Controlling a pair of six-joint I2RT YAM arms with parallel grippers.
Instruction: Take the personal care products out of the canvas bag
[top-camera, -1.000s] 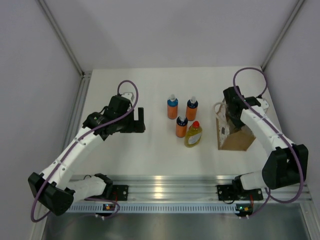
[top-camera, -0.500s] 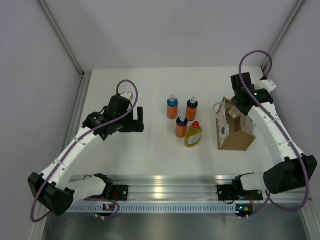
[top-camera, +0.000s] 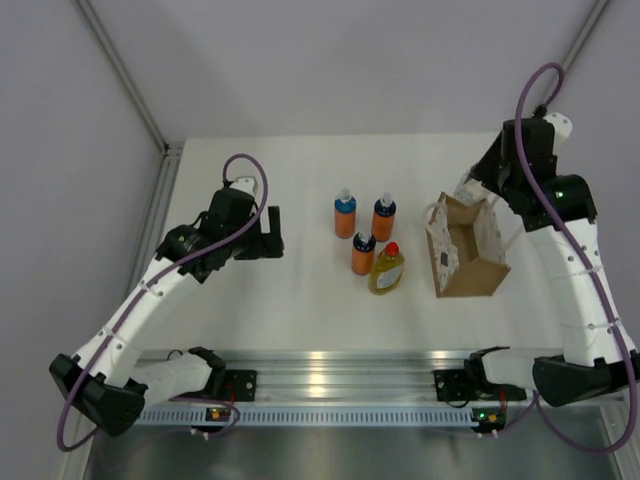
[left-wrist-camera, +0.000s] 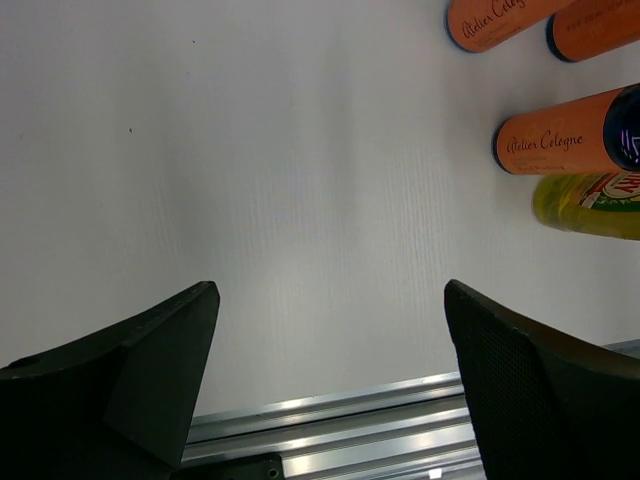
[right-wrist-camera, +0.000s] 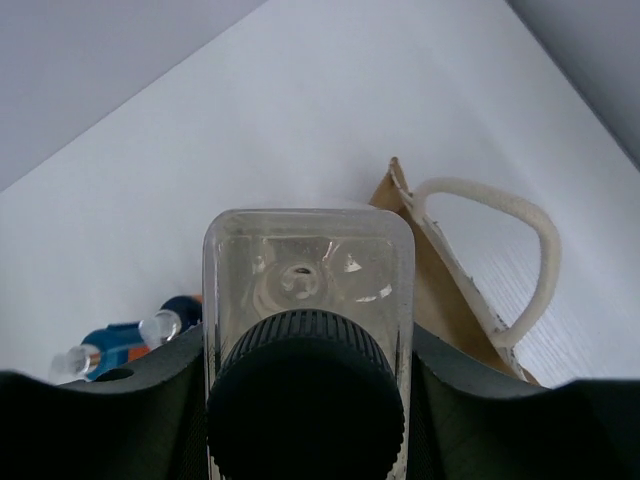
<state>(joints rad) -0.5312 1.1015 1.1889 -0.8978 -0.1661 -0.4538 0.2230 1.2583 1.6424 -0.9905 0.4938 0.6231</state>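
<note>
Yellow and rounded, the red-capped plastic bottle (top-camera: 387, 269) stands nearest you on the white table (top-camera: 300, 290). The tan canvas bag with cream loop handles (top-camera: 470, 280) is at its three o'clock, upright, mouth open, a little apart. Just behind the yellow one stand three orange bottles with blue or dark caps (top-camera: 363, 253) — one close at its eleven o'clock, two farther off toward twelve.

At nine o'clock of that cluster your left gripper (left-wrist-camera: 328, 295) hangs with its fingers spread and nothing between them. Farthest back, above the bag's twelve-o'clock end, your right gripper (top-camera: 474, 186) is clamped on the clear squarish bottle with the dark cap (right-wrist-camera: 308, 265), which looks clear of the rim.

With four bottles already out, I judge this to be the fifth and last, in the carry step. Next, swing it toward nine o'clock, lower it onto bare table short of the standing four, then part the fingers.
</note>
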